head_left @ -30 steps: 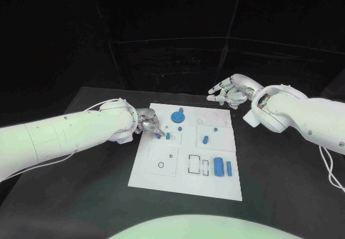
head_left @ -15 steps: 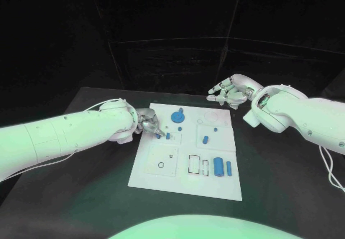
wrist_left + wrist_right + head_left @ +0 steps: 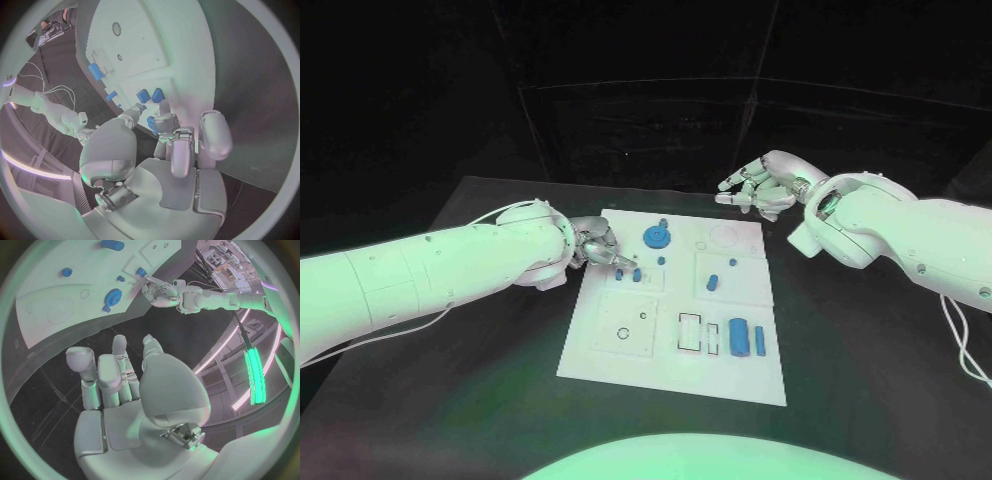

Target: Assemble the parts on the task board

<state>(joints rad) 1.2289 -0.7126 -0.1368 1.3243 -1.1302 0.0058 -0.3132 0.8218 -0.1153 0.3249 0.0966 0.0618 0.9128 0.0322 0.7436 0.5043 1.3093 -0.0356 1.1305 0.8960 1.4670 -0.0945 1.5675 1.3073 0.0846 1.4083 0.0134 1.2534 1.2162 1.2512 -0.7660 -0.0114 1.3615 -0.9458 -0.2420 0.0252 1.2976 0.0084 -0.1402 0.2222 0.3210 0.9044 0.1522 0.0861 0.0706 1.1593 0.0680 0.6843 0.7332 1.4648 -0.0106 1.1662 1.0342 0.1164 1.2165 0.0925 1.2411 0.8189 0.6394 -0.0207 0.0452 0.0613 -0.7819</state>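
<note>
The white task board (image 3: 625,355) lies mid-table. My left hand (image 3: 599,246) hovers over its far left corner, fingers apart, tips just short of two small blue parts (image 3: 627,271); in the left wrist view the same two small blue parts (image 3: 149,94) sit right beyond the fingertips (image 3: 164,106) of that hand (image 3: 169,150), and nothing is gripped. A blue disc with a knob (image 3: 656,236) sits beside them. My right hand (image 3: 762,186) hangs beyond the board's far right corner, holding nothing, and the right hand (image 3: 119,385) shows its fingers spread.
More blue parts rest on the board: an oblong piece (image 3: 711,280), a thick cylinder (image 3: 737,336) and a slim bar (image 3: 759,340) by a rectangular slot (image 3: 691,332). A round hole (image 3: 625,331) is in the near left panel. Black table (image 3: 862,380) surrounds the board.
My left hand's fingers have lifted a little away from the two small blue parts. The right hand has stayed where it was.
</note>
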